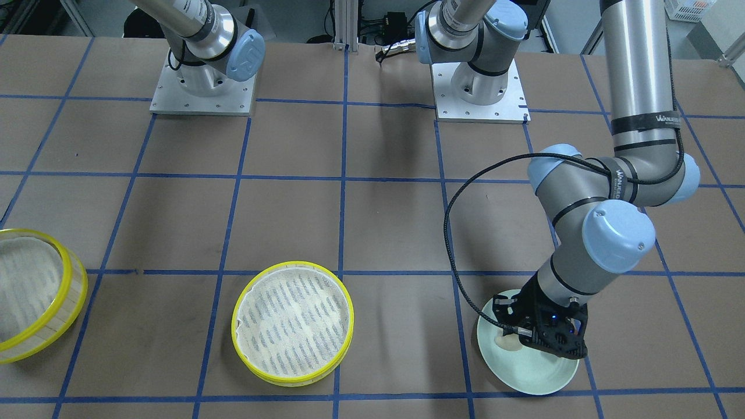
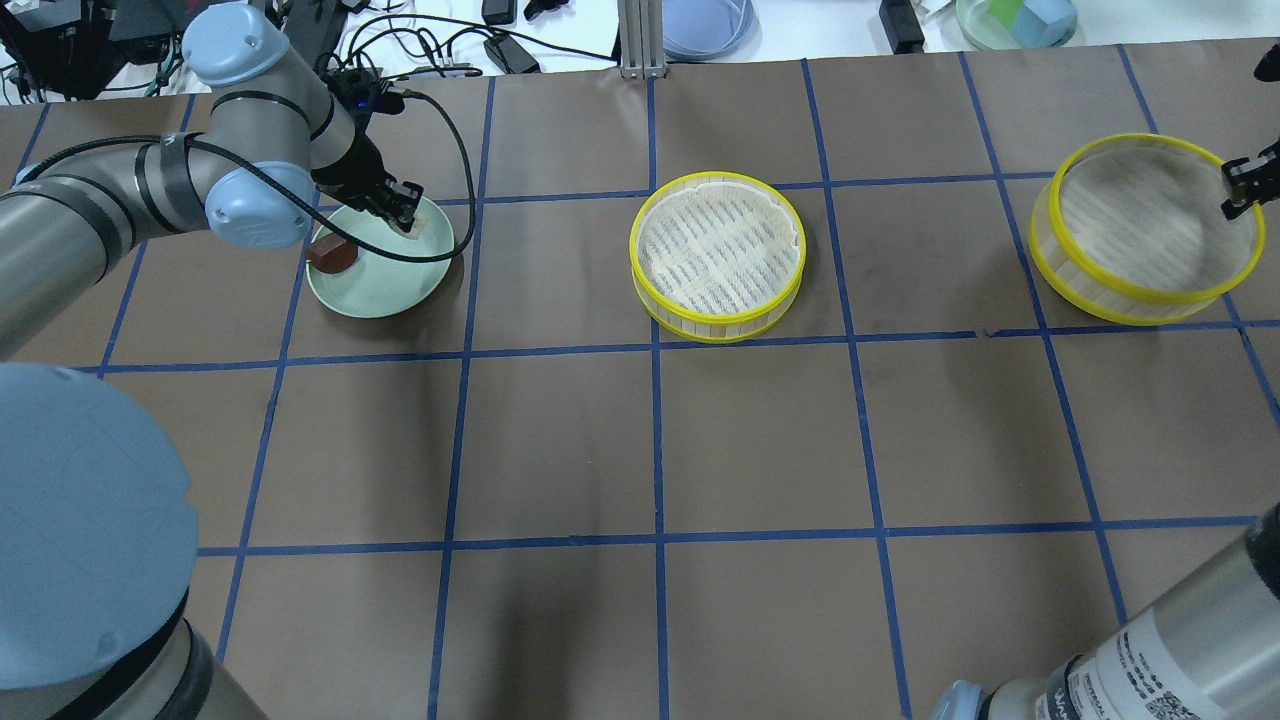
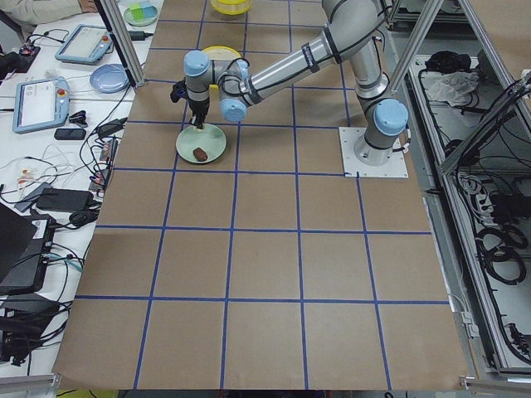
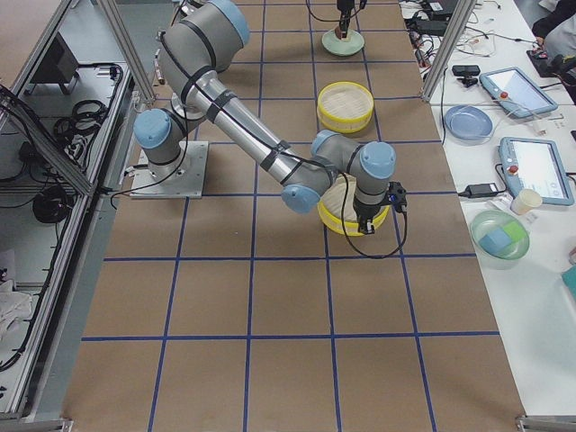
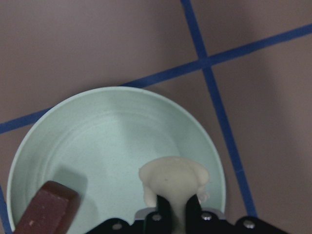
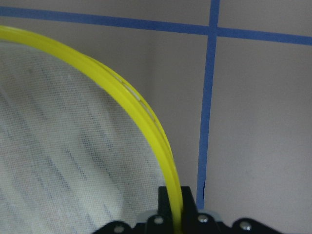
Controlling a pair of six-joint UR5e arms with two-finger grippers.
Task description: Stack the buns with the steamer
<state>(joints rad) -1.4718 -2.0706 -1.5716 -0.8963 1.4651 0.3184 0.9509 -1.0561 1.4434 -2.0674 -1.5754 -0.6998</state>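
My left gripper (image 2: 405, 212) is down over the pale green plate (image 2: 380, 290) and shut on the cream-white bun (image 5: 173, 181), seen between its fingertips in the left wrist view. The dark reddish-brown bun (image 2: 333, 253) lies on the same plate, to one side and apart from the gripper. One steamer tier (image 2: 716, 325) sits flat at mid-table with its white liner showing. My right gripper (image 2: 1240, 187) is shut on the yellow rim (image 6: 122, 87) of the other steamer tier (image 2: 1110, 300), which looks tilted.
Brown table paper with a blue tape grid. Both arm bases (image 1: 202, 87) stand on the robot's side. Bowls, cables and a tablet (image 3: 41, 104) lie off the table's far edge.
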